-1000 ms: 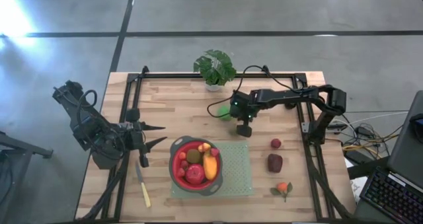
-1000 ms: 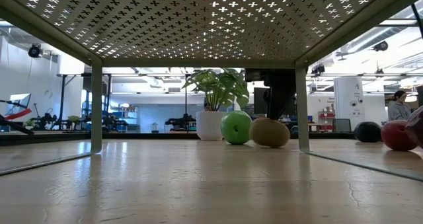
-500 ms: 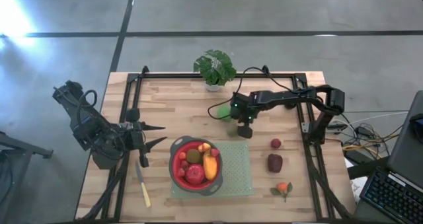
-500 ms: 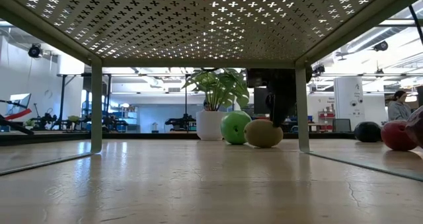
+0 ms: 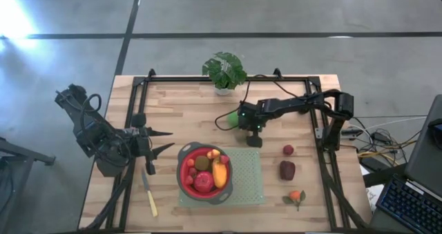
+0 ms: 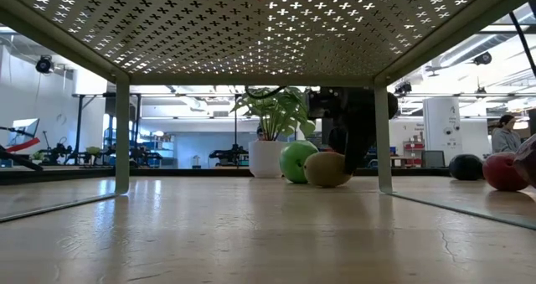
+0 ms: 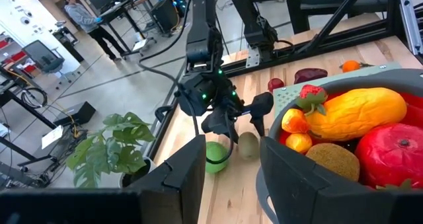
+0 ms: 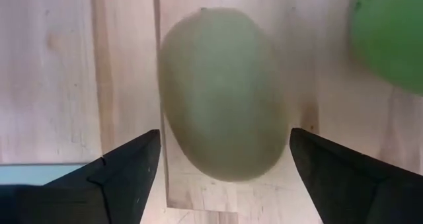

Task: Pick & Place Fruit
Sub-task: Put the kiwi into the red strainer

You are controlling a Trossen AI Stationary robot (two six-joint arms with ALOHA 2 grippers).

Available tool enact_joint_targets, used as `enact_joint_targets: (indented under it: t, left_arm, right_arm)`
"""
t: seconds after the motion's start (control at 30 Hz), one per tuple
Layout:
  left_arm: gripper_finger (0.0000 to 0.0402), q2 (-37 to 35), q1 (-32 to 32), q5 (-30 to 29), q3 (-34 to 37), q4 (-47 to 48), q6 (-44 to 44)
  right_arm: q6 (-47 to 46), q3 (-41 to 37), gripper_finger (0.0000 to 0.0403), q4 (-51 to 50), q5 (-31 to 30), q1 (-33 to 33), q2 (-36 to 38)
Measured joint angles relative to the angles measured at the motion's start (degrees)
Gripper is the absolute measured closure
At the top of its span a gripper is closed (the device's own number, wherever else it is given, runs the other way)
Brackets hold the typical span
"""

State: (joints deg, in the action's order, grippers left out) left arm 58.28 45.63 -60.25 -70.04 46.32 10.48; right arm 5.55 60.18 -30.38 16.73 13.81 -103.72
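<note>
A brown kiwi (image 8: 218, 85) lies on the wood next to the green ball (image 5: 231, 118), behind the green mat. My right gripper (image 8: 225, 133) points steeply down over it, open, one finger on each side of the kiwi and none visibly touching. The low view shows the kiwi (image 6: 327, 168) resting on the table against the green ball (image 6: 298, 161). A red bowl (image 5: 185, 180) on the mat holds a red apple, an orange elongated piece, a kiwi and small pieces. My left gripper (image 5: 164, 141) hovers open, left of the bowl, holding nothing.
A small red fruit (image 5: 287, 150), a dark-red lump (image 5: 287, 170) and a tiny orange piece (image 5: 295, 195) lie right of the mat. A pale-handled knife (image 5: 149, 194) lies near the front left. A potted plant (image 5: 224, 70) stands at the far edge. A black frame rims the table.
My right gripper has come down over the kiwi, edging toward the table's left, and still stands open around it. The kiwi has shifted a little along the table toward the green ball.
</note>
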Motion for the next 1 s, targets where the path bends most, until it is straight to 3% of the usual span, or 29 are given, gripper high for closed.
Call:
enact_joint_targets:
  t: [0.3,0.83,1.0]
  left_arm:
    - [0.0252,0.0,0.0,0.0,0.0,0.0,0.0]
    - [0.0252,0.0,0.0,0.0,0.0,0.0,0.0]
    - [0.0252,0.0,0.0,0.0,0.0,0.0,0.0]
  right_arm:
    - [1.3,0.0,0.0070,4.4,0.0,-1.8,0.0]
    - [2.0,0.0,0.0158,4.3,0.0,-1.8,0.0]
    - [2.0,0.2,0.0166,2.6,-0.1,-1.8,0.2]
